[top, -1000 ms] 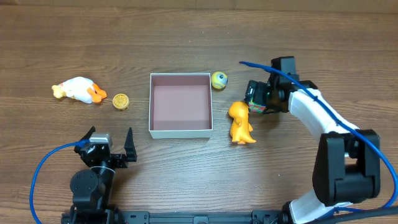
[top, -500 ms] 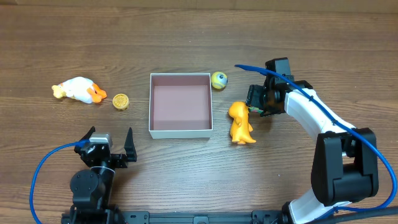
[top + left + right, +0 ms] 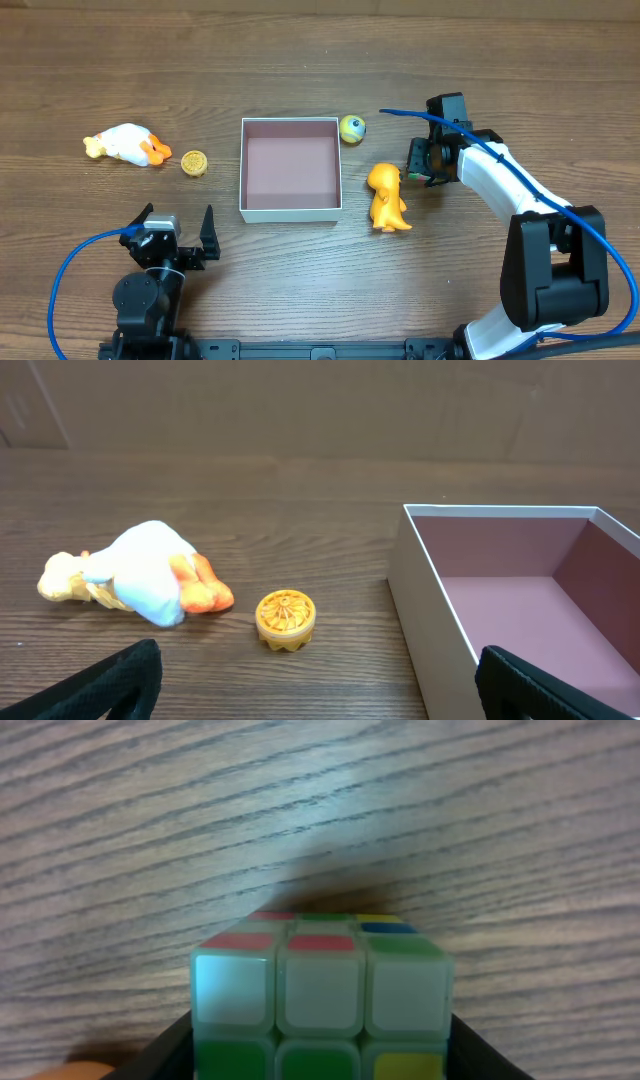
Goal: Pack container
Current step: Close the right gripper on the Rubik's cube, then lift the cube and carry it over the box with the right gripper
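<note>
We see the right gripper (image 3: 412, 166) gripping a puzzle cube (image 3: 320, 1010) right of the container (image 3: 290, 212)
Nearest, the left gripper (image 3: 175, 222) sits wide open and empty before the container's front left corner. Just right of the container lies an orange toy (image 3: 385, 197); beyond it the jaws press both sides of the puzzle cube, which seems to rest on the table (image 3: 320, 800). A yellow ball (image 3: 352, 128) sits off the container's far right corner
</note>
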